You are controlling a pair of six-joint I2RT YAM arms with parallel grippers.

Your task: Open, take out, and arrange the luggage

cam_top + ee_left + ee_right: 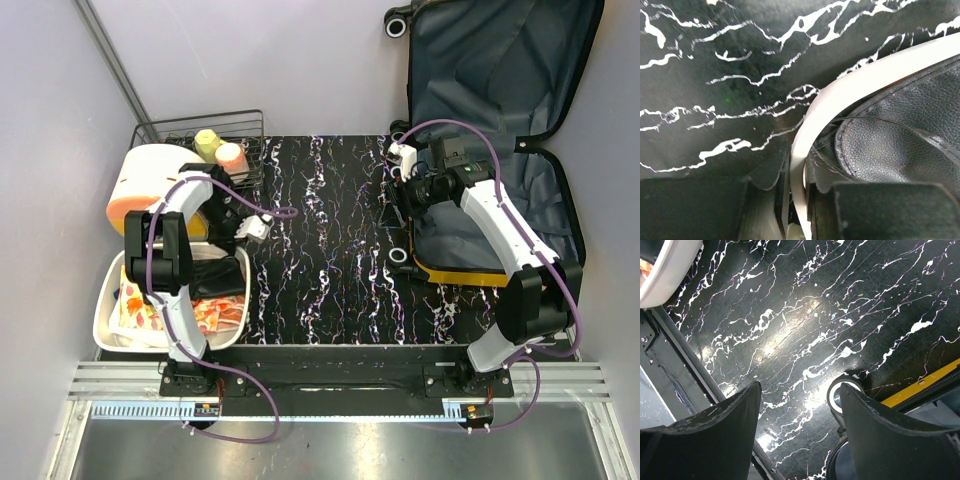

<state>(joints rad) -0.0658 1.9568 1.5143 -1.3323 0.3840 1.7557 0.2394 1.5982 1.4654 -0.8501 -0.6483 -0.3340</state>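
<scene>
The yellow luggage [455, 272] lies open at the right of the black marbled table. Its dark grey lined lid [500, 70] leans against the back wall. My right gripper [402, 195] is open and empty, and hovers at the suitcase's left edge. In the right wrist view the right gripper [800, 390] is above the table, with a suitcase wheel [842, 392] and the yellow shell edge [927, 385] beside it. My left gripper [238, 232] is at the white tray. In the left wrist view the left gripper [799, 185] is shut on the tray's rim [810, 125].
The white tray [103, 305] at the front left holds a black leather bag [900, 135] and patterned items. A cream-and-orange round container [140, 185] and a wire basket [250, 125] with bottles stand behind it. Walls close in at the back and both sides.
</scene>
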